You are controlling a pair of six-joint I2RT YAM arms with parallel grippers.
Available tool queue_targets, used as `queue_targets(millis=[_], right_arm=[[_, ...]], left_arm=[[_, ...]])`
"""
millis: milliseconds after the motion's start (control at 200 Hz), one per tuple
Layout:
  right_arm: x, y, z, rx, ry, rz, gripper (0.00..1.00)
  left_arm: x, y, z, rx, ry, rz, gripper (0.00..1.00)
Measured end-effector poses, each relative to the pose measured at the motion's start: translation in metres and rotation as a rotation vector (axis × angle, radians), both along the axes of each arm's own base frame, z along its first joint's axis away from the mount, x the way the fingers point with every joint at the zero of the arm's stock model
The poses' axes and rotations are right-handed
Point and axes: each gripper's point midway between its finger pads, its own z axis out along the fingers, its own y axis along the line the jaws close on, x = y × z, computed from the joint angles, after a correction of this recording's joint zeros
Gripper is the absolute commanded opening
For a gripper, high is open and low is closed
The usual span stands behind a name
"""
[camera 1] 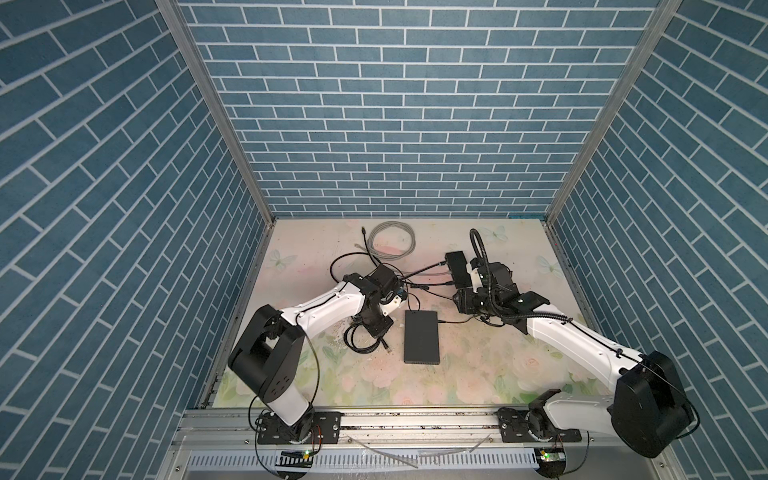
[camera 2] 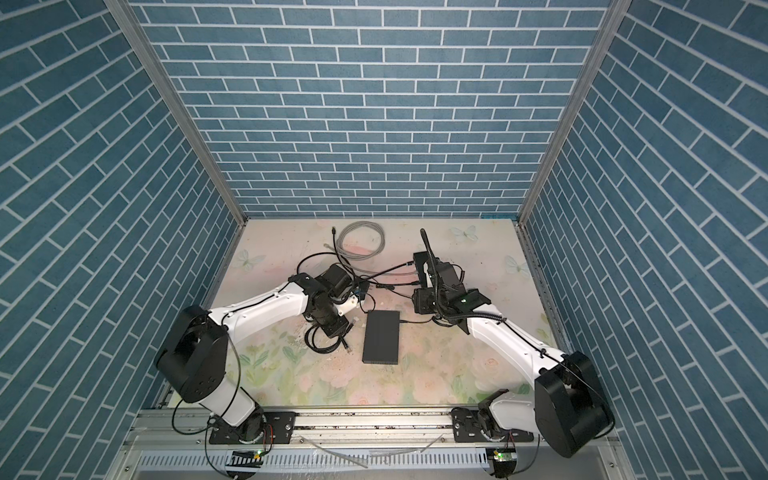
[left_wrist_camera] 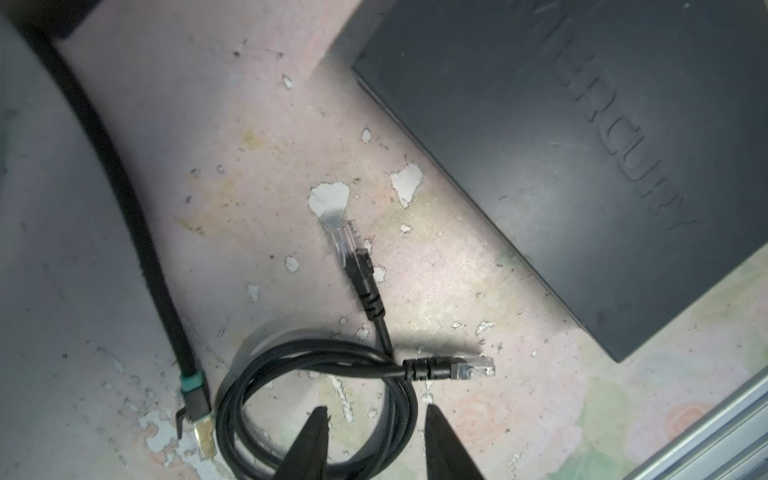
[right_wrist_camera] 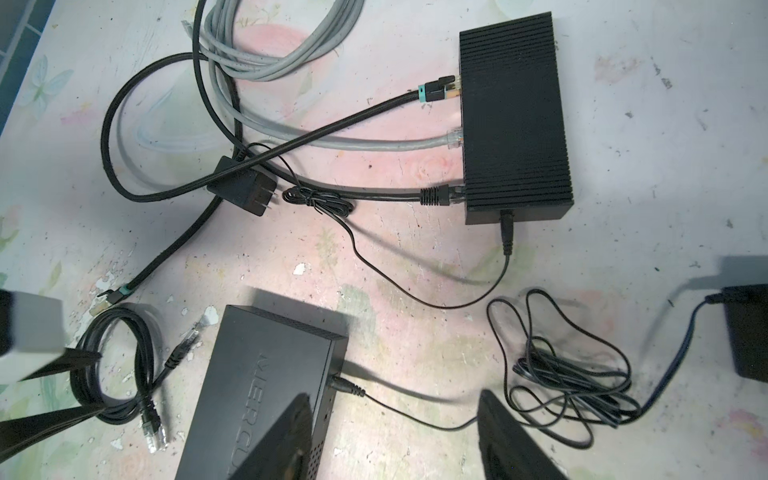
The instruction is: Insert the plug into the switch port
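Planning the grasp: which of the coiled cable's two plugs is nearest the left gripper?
The plug where the coil crosses itself; the other plug lies farther out.

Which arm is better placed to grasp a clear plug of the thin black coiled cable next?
Left. The left gripper hovers open at the thin black coiled cable, a clear plug just beyond the fingers. The right gripper sits over the power-jack end of the flat black switch, farther away.
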Motion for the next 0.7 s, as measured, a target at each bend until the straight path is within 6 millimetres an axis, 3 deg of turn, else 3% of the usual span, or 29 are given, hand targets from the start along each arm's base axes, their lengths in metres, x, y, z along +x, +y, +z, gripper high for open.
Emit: queue_targets(millis=[255,700], right_arm=[[0.001,0.003,0.006,0.017,0.000,-0.001,0.62],[0.000,0.008,0.008,0.046,0.003,0.012,0.60]], left_arm=[[-0.002,-0.005,-0.024,0.009,0.062,-0.019,0.35],[0.014,-0.021,-0.033,-0.034,0.043,0.017,0.30]])
